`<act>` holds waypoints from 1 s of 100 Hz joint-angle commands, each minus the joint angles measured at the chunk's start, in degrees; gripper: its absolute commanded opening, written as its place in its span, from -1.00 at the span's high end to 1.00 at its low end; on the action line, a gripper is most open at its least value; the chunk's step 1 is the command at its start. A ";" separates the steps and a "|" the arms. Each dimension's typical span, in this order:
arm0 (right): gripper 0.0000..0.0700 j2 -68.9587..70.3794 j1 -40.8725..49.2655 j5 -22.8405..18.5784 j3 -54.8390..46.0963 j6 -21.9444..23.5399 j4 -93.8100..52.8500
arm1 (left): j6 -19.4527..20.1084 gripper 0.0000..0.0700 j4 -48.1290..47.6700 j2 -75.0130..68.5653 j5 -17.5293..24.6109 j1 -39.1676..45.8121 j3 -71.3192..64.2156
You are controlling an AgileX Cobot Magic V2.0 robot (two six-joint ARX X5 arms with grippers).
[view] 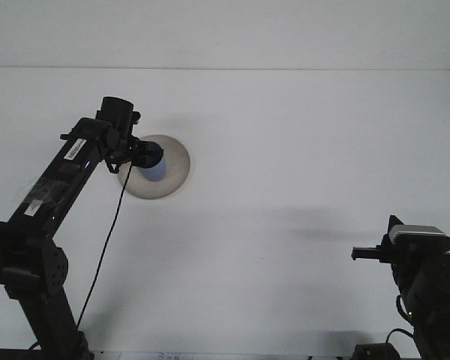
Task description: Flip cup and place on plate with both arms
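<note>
Plate [172, 169]: a round, pale dish is seen lying flat on the white bench [300, 172]; it serves as the landmark for everything below.
Cup [156, 166]: a blue cup is seen over the plate's left-centre, its lighter end turned toward the plate's middle; whether it rests on the plate cannot be told.
Left hand [141, 154]: it is positioned over the plate's left rim, clamped on the cup's darker end.
Left arm [60, 176]: a black arm is extended from below and left of the plate up to its left edge, hiding that edge.
Cable [105, 247]: a thin black lead is hung from the wrist, running down below the plate's left side.
Right hand [367, 254]: it is parked well apart from the plate, far to the lower right; whether it is apart or together cannot be told.
</note>
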 commanded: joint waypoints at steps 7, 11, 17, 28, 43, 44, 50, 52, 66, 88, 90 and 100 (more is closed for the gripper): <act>1.00 0.33 0.07 -0.09 0.59 1.01 0.61 | 0.46 -0.55 0.33 1.11 0.20 0.02 1.97; 1.00 0.33 0.07 -0.11 0.59 1.01 0.61 | 0.46 -0.56 -0.13 1.11 0.22 0.17 2.58; 1.00 0.33 0.07 -0.09 0.59 1.01 0.61 | 0.44 -0.56 -0.70 1.09 0.22 0.35 3.80; 1.00 0.33 0.07 -0.09 0.59 1.01 0.61 | -0.24 -0.55 -0.59 -0.68 0.26 0.77 5.16; 1.00 0.33 0.07 -0.02 0.59 0.98 0.61 | -0.52 -0.55 -0.42 -6.62 0.26 0.81 5.07; 1.00 0.33 0.07 0.00 0.59 0.98 0.61 | -0.57 -0.55 -0.42 -7.10 0.26 0.81 5.05; 1.00 0.33 0.07 0.04 0.59 0.98 0.61 | -1.27 -0.55 -0.17 -10.40 0.26 0.79 4.48; 1.00 0.33 0.07 0.04 0.59 0.98 0.61 | -1.44 -0.55 0.13 -11.58 0.26 0.74 4.02; 1.00 0.28 0.07 0.09 0.59 0.96 0.63 | -1.55 -0.54 6.14 -22.43 0.22 -0.70 -4.24; 1.00 0.28 0.07 0.07 0.59 0.96 0.61 | -3.54 -0.53 18.40 -44.41 0.17 -2.10 -27.41; 1.00 0.28 0.07 0.09 0.59 0.96 0.63 | -3.69 -0.53 19.23 -46.38 0.17 -2.10 -29.53; 1.00 0.28 0.07 0.07 0.59 0.96 0.63 | -4.15 -0.44 23.04 -55.93 0.15 -2.10 -40.06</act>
